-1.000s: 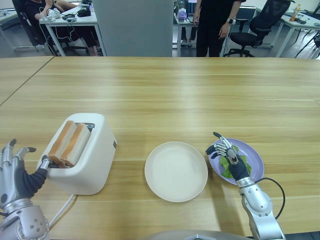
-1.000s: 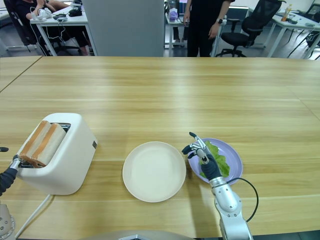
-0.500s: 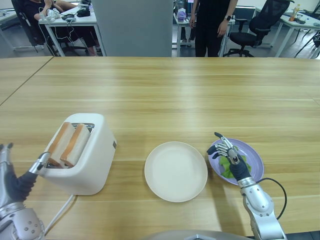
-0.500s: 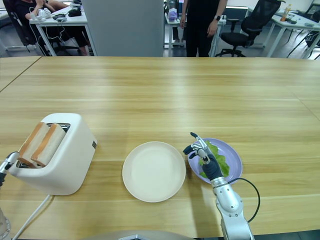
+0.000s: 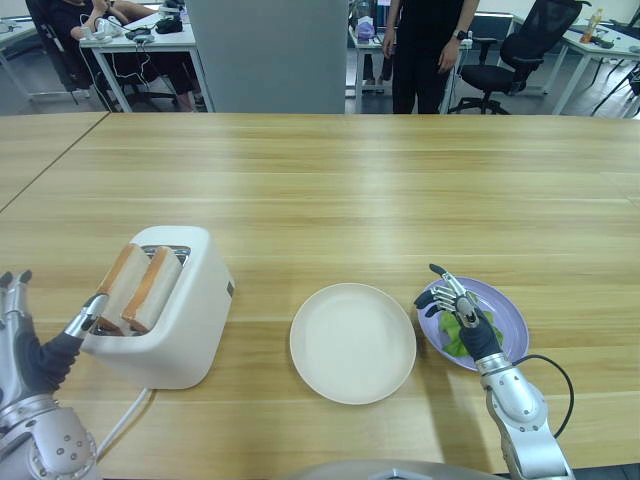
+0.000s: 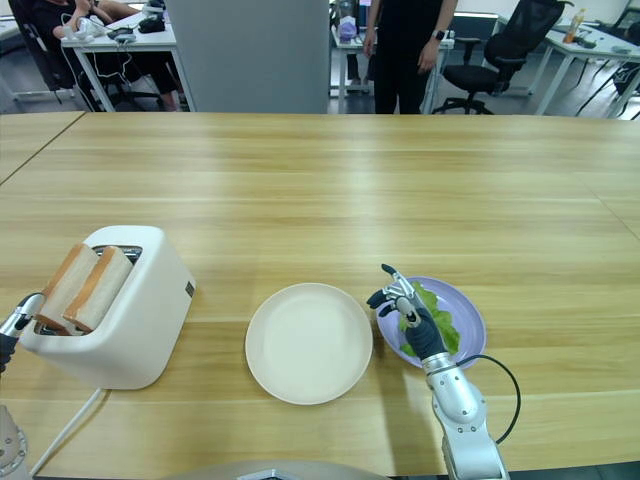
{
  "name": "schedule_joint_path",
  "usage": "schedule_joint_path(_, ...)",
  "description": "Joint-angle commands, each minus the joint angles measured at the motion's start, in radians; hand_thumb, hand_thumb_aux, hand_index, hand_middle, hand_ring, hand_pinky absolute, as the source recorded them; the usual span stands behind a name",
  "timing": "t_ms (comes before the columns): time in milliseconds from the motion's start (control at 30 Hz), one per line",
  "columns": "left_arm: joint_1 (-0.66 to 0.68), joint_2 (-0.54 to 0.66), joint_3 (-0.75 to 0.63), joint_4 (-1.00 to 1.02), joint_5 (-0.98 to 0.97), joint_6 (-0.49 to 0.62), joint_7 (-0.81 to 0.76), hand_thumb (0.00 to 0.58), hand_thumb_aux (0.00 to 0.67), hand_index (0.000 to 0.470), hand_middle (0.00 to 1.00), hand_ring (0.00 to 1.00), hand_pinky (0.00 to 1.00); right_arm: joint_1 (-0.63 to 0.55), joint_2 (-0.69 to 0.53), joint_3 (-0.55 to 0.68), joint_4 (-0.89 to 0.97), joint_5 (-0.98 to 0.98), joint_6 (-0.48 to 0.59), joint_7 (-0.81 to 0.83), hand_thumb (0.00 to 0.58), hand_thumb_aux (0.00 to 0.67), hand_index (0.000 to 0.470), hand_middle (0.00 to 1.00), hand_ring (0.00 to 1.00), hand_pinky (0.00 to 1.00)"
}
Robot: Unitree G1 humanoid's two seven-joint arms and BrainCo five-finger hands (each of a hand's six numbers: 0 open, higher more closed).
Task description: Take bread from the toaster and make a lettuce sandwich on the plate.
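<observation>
The left robot hand has drawn back from the white plastic toaster, then edged in again (nothing gripped): fingers spread, thumb tip by the two browned bread slices just ahead, unlifted. The right robot hand stays loosely spread over green lettuce leaves beneath it.

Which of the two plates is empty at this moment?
The larger cream plate, lying between the toaster and the purple plate, is empty. The smaller purple plate holds the lettuce, with the right hand above it.
</observation>
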Motion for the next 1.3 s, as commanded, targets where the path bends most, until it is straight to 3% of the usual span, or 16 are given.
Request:
schedule_joint_path(33,-0.006,0.000,-0.035,0.029,0.017,0.001,-0.003,0.000,0.000,0.000,0.00,0.00,0.00,-0.010,-0.004,-0.013,0.017,-0.003,0.007,0.000,0.000,0.000,0.000,0.47,0.47,0.47)
schedule_joint_path(233,-0.007,0.010,-0.064,0.107,0.018,-0.014,0.010,0.000,0.000,0.000,0.00,0.00,0.00,-0.011,-0.003,-0.017,0.017,-0.002,0.009,-0.003,0.000,0.000,0.000,0.47,0.47,0.47)
schedule_joint_path(300,-0.007,0.010,-0.070,0.129,0.015,-0.018,0.017,0.152,0.095,0.065,0.00,0.00,0.00,-0.011,-0.004,-0.019,0.017,-0.001,0.009,-0.002,0.000,0.000,0.000,0.47,0.47,0.47)
schedule_joint_path(333,-0.006,0.011,-0.071,0.135,0.013,-0.019,0.021,0.152,0.095,0.065,0.00,0.00,0.00,-0.011,-0.004,-0.020,0.017,0.000,0.008,-0.002,0.000,0.000,0.000,0.47,0.47,0.47)
schedule_joint_path(367,-0.006,0.011,-0.069,0.139,0.010,-0.020,0.024,0.294,0.200,0.137,0.00,0.00,0.00,-0.011,-0.005,-0.023,0.018,0.001,0.008,-0.002,0.000,0.000,0.000,0.47,0.47,0.47)
schedule_joint_path(433,-0.006,0.011,-0.064,0.144,0.000,-0.019,0.031,0.248,0.163,0.112,0.00,0.00,0.00,-0.012,-0.005,-0.025,0.021,0.002,0.007,-0.002,0.000,0.000,0.000,0.47,0.47,0.47)
schedule_joint_path(467,-0.008,0.012,-0.059,0.146,-0.005,-0.018,0.033,0.160,0.100,0.069,0.00,0.00,0.00,-0.013,-0.005,-0.026,0.023,0.001,0.006,-0.001,0.000,0.000,0.000,0.47,0.47,0.47)
schedule_joint_path(500,-0.009,0.014,-0.056,0.147,-0.009,-0.018,0.036,0.160,0.100,0.069,0.00,0.00,0.00,-0.012,-0.004,-0.027,0.025,0.000,0.005,-0.001,0.000,0.000,0.000,0.47,0.47,0.47)
schedule_joint_path(533,-0.011,0.014,-0.051,0.147,-0.018,-0.019,0.038,0.000,0.000,0.000,0.00,0.00,0.00,-0.011,-0.003,-0.027,0.026,-0.001,0.004,-0.001,0.000,0.000,0.000,0.47,0.47,0.47)
schedule_joint_path(867,-0.015,0.008,-0.043,0.164,-0.102,-0.029,0.038,0.000,0.000,0.000,0.00,0.00,0.00,-0.012,-0.003,-0.031,0.029,0.000,0.001,0.001,0.000,0.000,0.000,0.47,0.47,0.47)
schedule_joint_path(1000,-0.016,0.009,-0.040,0.179,-0.124,-0.028,0.046,0.066,0.039,0.027,0.00,0.00,0.00,-0.011,-0.004,-0.034,0.028,0.002,0.002,0.001,0.000,0.000,0.000,0.47,0.47,0.47)
schedule_joint_path(1133,-0.006,0.010,-0.037,0.157,-0.118,-0.024,0.049,0.049,0.029,0.020,0.00,0.00,0.00,-0.010,-0.004,-0.036,0.021,0.006,0.003,0.003,0.000,0.000,0.000,0.47,0.47,0.47)
schedule_joint_path(1167,-0.003,0.011,-0.039,0.152,-0.114,-0.023,0.048,0.071,0.042,0.029,0.00,0.00,0.00,-0.009,-0.004,-0.036,0.020,0.007,0.004,0.003,0.000,0.000,0.000,0.47,0.47,0.47)
schedule_joint_path(1200,0.000,0.011,-0.042,0.148,-0.110,-0.023,0.048,0.148,0.092,0.063,0.00,0.00,0.00,-0.009,-0.004,-0.037,0.018,0.007,0.003,0.003,0.000,0.000,0.000,0.47,0.47,0.47)
schedule_joint_path(1233,0.004,0.014,-0.046,0.144,-0.105,-0.024,0.046,0.148,0.092,0.063,0.00,0.00,0.00,-0.008,-0.004,-0.037,0.017,0.008,0.004,0.004,0.000,0.000,0.000,0.47,0.47,0.47)
schedule_joint_path(1300,0.014,0.016,-0.054,0.133,-0.090,-0.030,0.050,0.474,0.384,0.263,0.00,0.00,0.00,-0.009,-0.005,-0.038,0.017,0.009,0.003,0.005,0.000,0.000,0.000,0.47,0.47,0.47)
